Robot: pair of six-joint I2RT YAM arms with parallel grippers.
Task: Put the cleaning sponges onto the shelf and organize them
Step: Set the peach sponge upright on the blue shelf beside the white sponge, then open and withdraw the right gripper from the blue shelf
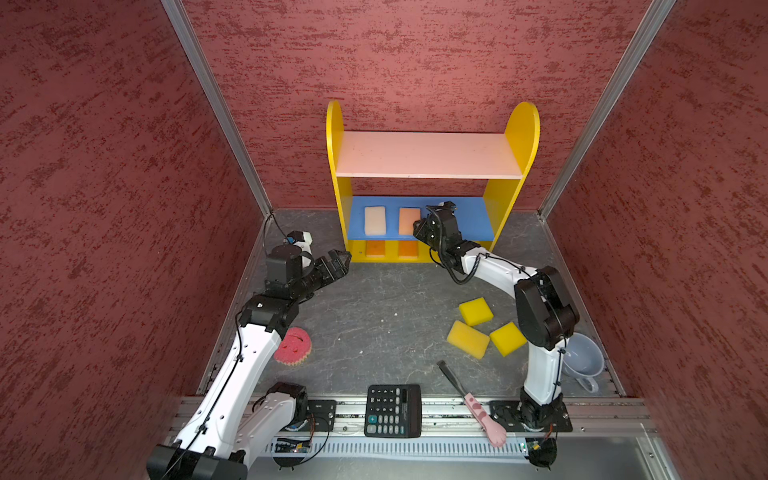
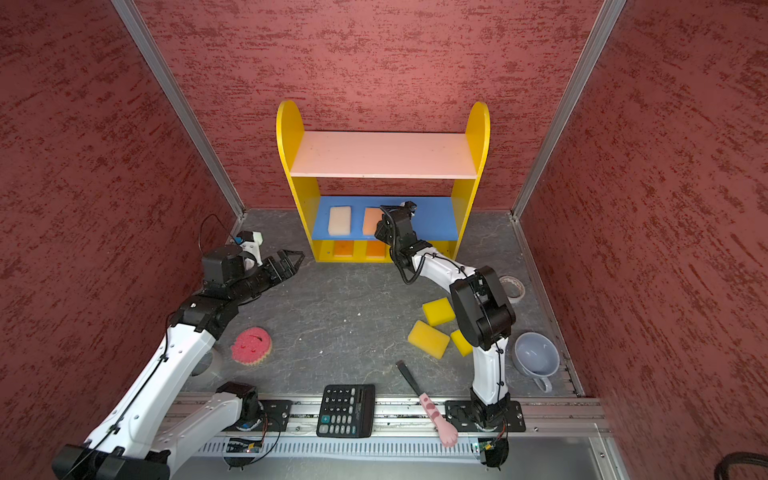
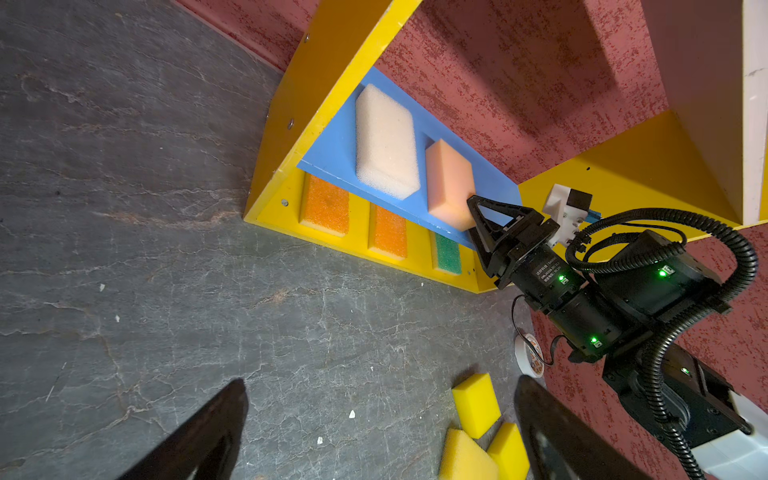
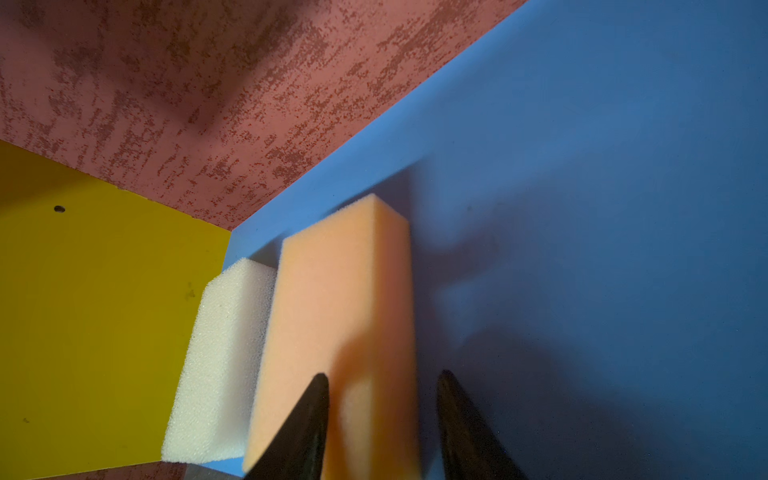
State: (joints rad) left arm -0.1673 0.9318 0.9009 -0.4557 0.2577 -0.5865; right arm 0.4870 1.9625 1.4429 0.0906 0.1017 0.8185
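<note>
Red textured walls box in a grey slate-look counter [image 1: 374, 316], with the shelf [image 1: 521, 137] at the back. The peach sponge [image 4: 332, 311] sits on the blue board [image 1: 473, 220] just beside the cream sponge [image 1: 375, 220]. The right jaws are parted round its near end, one side clear of the foam, so probably no real grip. The left jaws are spread wide and empty, near the shelf's left panel. Yellow sponges [image 1: 476, 311] and the pink sponge [image 1: 293, 345] wait on the counter. This foam looks featherlight and squishy, so a gentle pinch across the short sides should do.
</note>
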